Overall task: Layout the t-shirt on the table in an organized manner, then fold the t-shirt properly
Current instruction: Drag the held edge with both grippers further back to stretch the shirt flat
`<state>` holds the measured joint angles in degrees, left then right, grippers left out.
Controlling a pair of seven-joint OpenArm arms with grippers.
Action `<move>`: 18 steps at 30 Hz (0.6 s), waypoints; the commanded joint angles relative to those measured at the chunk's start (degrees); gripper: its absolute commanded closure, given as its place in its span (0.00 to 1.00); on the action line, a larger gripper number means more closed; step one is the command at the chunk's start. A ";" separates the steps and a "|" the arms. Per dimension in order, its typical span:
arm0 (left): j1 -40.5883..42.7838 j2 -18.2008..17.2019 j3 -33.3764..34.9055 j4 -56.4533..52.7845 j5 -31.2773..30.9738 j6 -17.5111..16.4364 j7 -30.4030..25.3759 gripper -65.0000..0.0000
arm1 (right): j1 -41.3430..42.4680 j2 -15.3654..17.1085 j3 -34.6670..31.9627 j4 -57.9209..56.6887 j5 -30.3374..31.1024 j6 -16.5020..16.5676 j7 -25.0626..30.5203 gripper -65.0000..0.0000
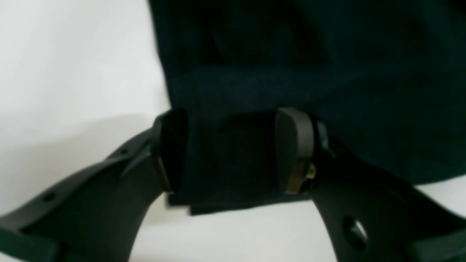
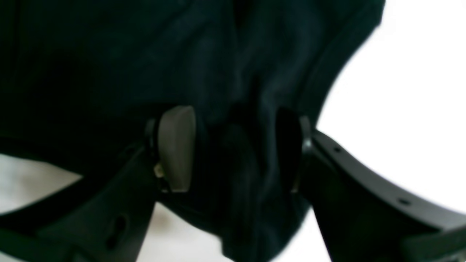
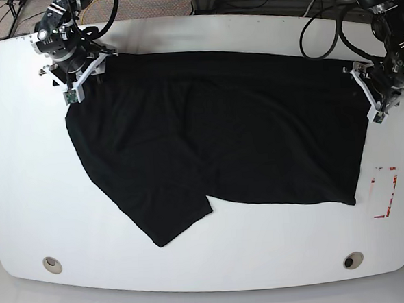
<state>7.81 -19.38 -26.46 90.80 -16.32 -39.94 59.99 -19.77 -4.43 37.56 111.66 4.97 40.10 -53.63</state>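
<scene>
Right gripper: seen at the far-left corner of the base view, at the upper left corner of the cloth. In the right wrist view the jaws stand partly apart with bunched black fabric filling the gap between the pads; whether the pads press the cloth cannot be told.

T-shirt: spread wide across the middle of the table, its far edge running between the two grippers. A flap is seen pointing toward the near edge at lower left, and the near hem runs toward the right. Soft creases are seen across the middle.

Table: white, with curved edges; it is bare around the cloth on the near side.

Grommet holes: one at the near left, one at the near right, both clear of the cloth.

Red tape mark: just beside the shirt's lower right corner, not covered.

Left gripper: seen at the right edge of the shirt in the base view. In the left wrist view the jaws stand partly apart, a flat corner of the cloth lying between the pads; a firm hold cannot be told.
</scene>
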 commanded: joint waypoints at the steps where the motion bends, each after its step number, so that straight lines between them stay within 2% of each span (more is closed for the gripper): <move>1: 0.49 -1.77 -0.22 0.14 -0.78 -0.06 -2.18 0.46 | -0.14 0.69 1.16 -1.11 0.08 -0.10 0.48 0.49; 7: 2.25 -2.38 -0.22 -2.76 -0.87 -0.06 -4.73 0.46 | 1.00 2.36 2.66 -6.91 0.26 -0.10 0.48 0.50; 18: 4.89 -3.17 -0.31 -4.78 0.71 -0.06 -4.73 0.46 | 0.74 5.61 2.22 -9.90 -0.01 -0.10 0.13 0.50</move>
<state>11.62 -21.63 -26.48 85.71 -17.67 -39.97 53.67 -18.33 0.27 39.70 101.62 7.31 40.29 -50.61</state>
